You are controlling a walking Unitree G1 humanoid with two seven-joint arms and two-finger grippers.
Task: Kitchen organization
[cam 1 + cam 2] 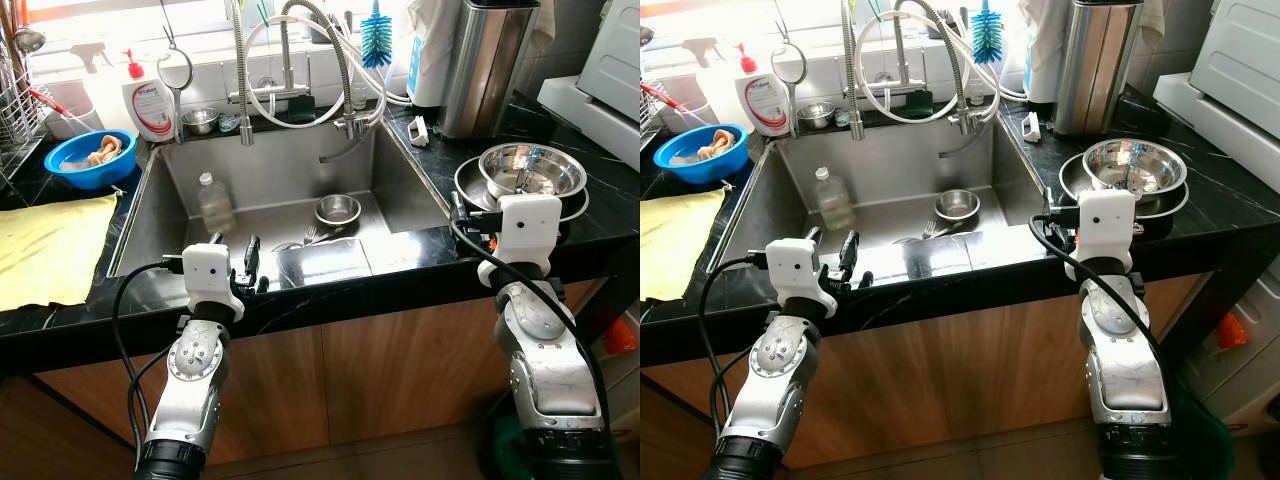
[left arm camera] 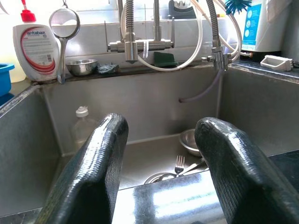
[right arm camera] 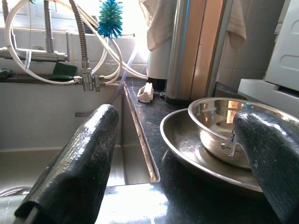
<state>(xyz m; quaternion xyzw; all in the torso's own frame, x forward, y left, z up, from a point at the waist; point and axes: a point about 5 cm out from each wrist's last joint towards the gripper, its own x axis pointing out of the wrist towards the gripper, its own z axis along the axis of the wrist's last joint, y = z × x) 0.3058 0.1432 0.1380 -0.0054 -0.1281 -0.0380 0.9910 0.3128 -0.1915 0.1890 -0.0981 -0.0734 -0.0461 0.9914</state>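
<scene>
— Left eye view first: how many grippers, and how do they stand?

— Two. The left gripper (image 1: 250, 262) hovers over the front edge of the black stone counter (image 1: 330, 280), its two fingers (image 2: 96, 163) spread apart and holding nothing. The right gripper (image 3: 182, 154) sits near the stacked bowls, its fingers also wide apart and holding nothing.

— What lies in the stainless steel sink (image 1: 180, 215)?

— One clear plastic bottle (image 1: 213, 203) standing at the left, one small round steel bowl (image 1: 338, 209) near the middle, and one steel fork (image 2: 179, 164) just in front of it.

— And on the counter?

— Right of the sink, one shiny steel mixing bowl (image 1: 531, 170) rests inside one wide shallow steel pan (image 3: 187, 140). Left, one yellow cloth (image 1: 45, 250); behind it, one blue plastic bowl (image 1: 88, 160). Farther back stands one white soap bottle with a red pump (image 1: 150, 100), one small steel cup (image 1: 201, 120) and one blue bottle brush (image 1: 376, 38).
</scene>
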